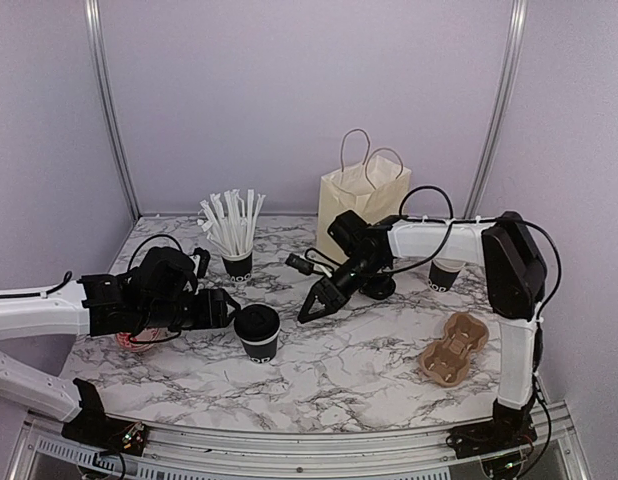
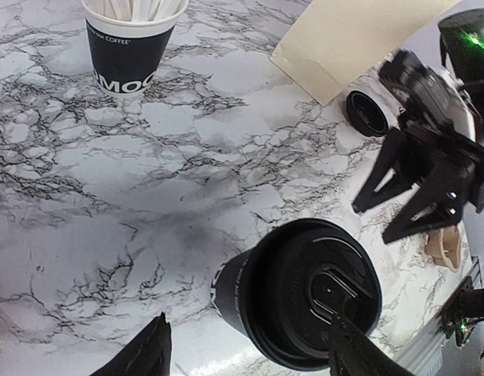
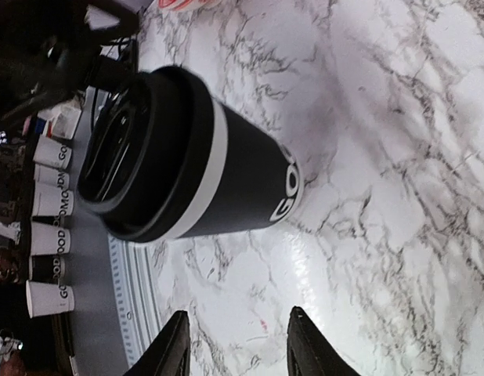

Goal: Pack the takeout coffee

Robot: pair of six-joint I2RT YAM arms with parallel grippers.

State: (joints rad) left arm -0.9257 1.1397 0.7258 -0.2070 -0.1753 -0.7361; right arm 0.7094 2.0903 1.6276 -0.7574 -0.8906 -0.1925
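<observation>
The takeout coffee (image 1: 257, 331) stands upright on the marble table, a black cup with a white band and a black lid. It shows in the left wrist view (image 2: 305, 301) and, lying sideways in the picture, in the right wrist view (image 3: 203, 168). My left gripper (image 1: 227, 308) is open just left of the cup. In its own view (image 2: 250, 356) the cup sits ahead of the fingers, and the right finger (image 2: 358, 352) overlaps the lid's edge. My right gripper (image 1: 308, 309) is open, pointing down at the table right of the cup, with only marble between its tips (image 3: 242, 345).
A cream paper bag (image 1: 361, 195) with handles stands at the back. A cup of white wrapped straws (image 1: 236, 262) is behind the coffee. A cardboard cup carrier (image 1: 454, 347) lies at the right. Another black cup (image 1: 446, 273) stands behind the right arm.
</observation>
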